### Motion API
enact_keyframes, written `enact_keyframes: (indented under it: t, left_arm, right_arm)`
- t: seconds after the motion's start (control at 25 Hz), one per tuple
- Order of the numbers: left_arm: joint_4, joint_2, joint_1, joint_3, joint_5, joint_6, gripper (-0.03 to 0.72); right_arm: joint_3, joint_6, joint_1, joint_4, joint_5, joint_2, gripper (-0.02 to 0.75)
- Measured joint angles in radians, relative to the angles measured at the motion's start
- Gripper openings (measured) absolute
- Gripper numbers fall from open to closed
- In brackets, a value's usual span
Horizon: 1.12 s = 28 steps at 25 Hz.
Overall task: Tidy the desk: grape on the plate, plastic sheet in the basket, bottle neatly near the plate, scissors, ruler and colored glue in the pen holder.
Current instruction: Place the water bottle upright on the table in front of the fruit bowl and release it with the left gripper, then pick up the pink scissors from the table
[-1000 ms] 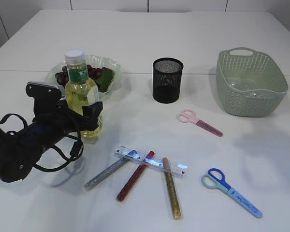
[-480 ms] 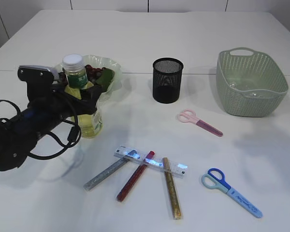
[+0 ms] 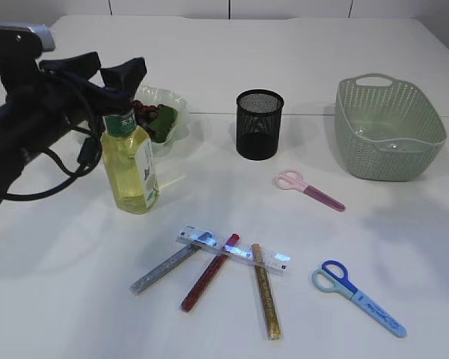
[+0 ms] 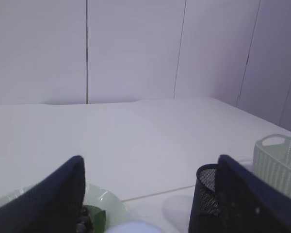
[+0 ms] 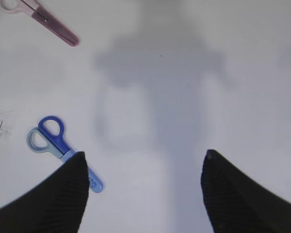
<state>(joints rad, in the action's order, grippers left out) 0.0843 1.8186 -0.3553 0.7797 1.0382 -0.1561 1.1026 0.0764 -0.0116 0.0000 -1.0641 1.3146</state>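
The bottle (image 3: pixel 131 168) of yellow liquid stands upright beside the pale green plate (image 3: pixel 172 101) that holds dark grapes (image 3: pixel 146 111). My left gripper (image 3: pixel 116 69) hovers open just above the bottle's cap (image 4: pixel 133 227), apart from it. Pink scissors (image 3: pixel 308 188) and blue scissors (image 3: pixel 355 295) lie right of centre. The clear ruler (image 3: pixel 233 249) rests across three glitter glue sticks (image 3: pixel 209 271). The black mesh pen holder (image 3: pixel 260 123) stands mid-table. My right gripper (image 5: pixel 144 154) hangs open over bare table near the blue scissors (image 5: pixel 53 141). Whether the plastic sheet lies in the basket (image 3: pixel 389 127) is unclear.
The green basket sits at the far right, with a faint clear glint at its bottom. The left arm's black body and cables (image 3: pixel 30 127) fill the left edge. The pen holder (image 4: pixel 203 199) and basket (image 4: pixel 279 160) show ahead of the left fingers.
The left gripper, which was around the bottle's body, has risen past its neck and now hovers above the cap. The bottle stays standing on the table. Nothing else has moved.
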Motion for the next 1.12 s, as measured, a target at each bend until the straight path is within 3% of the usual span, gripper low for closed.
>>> enact_keyframes:
  t: [0.24, 0.84, 1.12]
  left_arm:
    - [0.000, -0.197, 0.000, 0.000, -0.258, 0.000, 0.587]
    - [-0.181, -0.565, 0.002, -0.004, -1.387, -0.017, 0.552]
    - [-0.220, -0.560, 0.098, 0.055, -1.728, 0.014, 0.550]
  right_arm:
    - [0.000, -0.005, 0.000, 0.000, -0.017, 0.000, 0.563]
    - [0.000, -0.069, 0.000, 0.120, -0.085, -0.001, 0.563]
    - [0.000, -0.076, -0.038, 0.113, -0.088, -0.001, 0.549]
